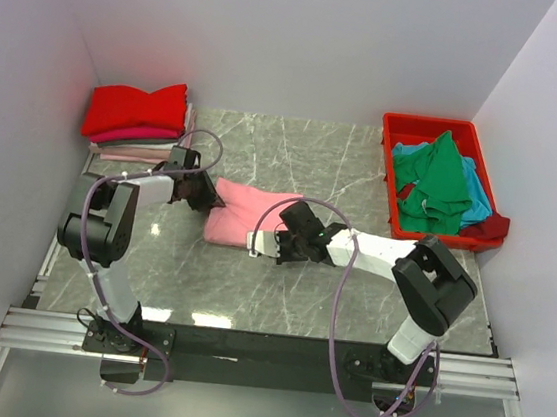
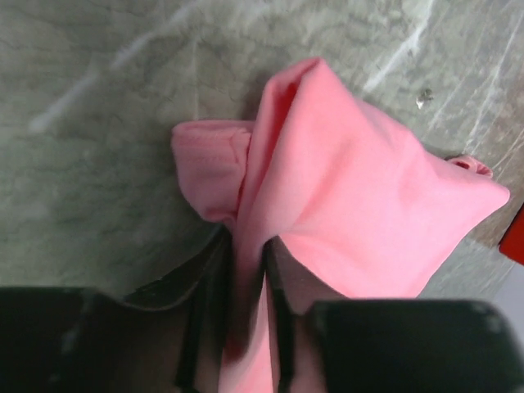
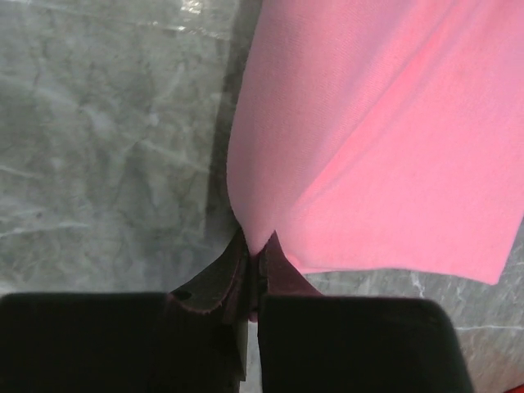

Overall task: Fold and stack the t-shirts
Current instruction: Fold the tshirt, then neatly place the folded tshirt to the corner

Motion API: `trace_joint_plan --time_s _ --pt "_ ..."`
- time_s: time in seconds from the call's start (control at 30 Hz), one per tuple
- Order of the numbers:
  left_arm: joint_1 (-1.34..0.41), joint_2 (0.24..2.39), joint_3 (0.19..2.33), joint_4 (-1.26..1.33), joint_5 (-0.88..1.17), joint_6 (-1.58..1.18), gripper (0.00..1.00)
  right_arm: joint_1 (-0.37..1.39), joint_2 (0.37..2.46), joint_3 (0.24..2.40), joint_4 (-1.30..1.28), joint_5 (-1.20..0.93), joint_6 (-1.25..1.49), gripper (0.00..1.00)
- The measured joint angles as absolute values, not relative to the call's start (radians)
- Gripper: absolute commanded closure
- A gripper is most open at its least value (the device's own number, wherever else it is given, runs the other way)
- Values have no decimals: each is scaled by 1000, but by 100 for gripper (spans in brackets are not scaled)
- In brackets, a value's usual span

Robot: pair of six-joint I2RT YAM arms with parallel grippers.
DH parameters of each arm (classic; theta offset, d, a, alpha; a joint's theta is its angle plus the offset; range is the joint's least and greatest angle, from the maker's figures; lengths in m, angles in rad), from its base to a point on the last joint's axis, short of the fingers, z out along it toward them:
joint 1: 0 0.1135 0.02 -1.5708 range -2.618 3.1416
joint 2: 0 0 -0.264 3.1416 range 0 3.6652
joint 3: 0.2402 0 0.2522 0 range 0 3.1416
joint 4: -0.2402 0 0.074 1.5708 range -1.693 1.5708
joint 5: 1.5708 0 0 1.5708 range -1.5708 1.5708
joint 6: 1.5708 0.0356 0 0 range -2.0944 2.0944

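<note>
A folded light pink t-shirt (image 1: 248,213) lies in the middle of the marble table. My left gripper (image 1: 203,195) is shut on its left edge; in the left wrist view the pink cloth (image 2: 360,196) is pinched between the dark fingers (image 2: 282,311). My right gripper (image 1: 272,243) is shut on the shirt's near right corner; the right wrist view shows the pink cloth (image 3: 385,131) clamped at the fingertips (image 3: 278,262). A stack of folded shirts, red (image 1: 137,109) on top with magenta and pale ones below, sits at the far left.
A red plastic bin (image 1: 465,131) at the far right holds green (image 1: 439,177), teal-blue (image 1: 479,196) and maroon (image 1: 490,228) shirts in a heap. White walls close in the table on three sides. Arm cables loop over the table.
</note>
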State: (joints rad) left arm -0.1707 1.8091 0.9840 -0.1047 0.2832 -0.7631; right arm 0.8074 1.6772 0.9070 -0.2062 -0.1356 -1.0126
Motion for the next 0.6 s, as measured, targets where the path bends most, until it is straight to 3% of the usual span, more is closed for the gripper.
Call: trace_joint_plan --time_s 0.07,0.1,0.13,0.23,0.4,0.6 --pt "-179 1797 976 -105 285 -756 61 807 1667 897 -216 -139 -1014 91" --pt "-179 1789 970 -105 286 -754 58 807 1665 895 -226 -141 -1014 80" --pt "-180 1779 966 -110 285 -748 54 807 1665 894 -240 -142 -1010 62" --pt "-179 1742 949 -133 265 -727 44 807 1657 896 -260 -146 -1007 44" --pt "-170 1676 933 -170 238 -698 29 802 1597 883 -305 -167 -1000 36" --pt "-136 1734 1003 -199 310 -664 24 770 1464 882 -361 -211 -976 34"
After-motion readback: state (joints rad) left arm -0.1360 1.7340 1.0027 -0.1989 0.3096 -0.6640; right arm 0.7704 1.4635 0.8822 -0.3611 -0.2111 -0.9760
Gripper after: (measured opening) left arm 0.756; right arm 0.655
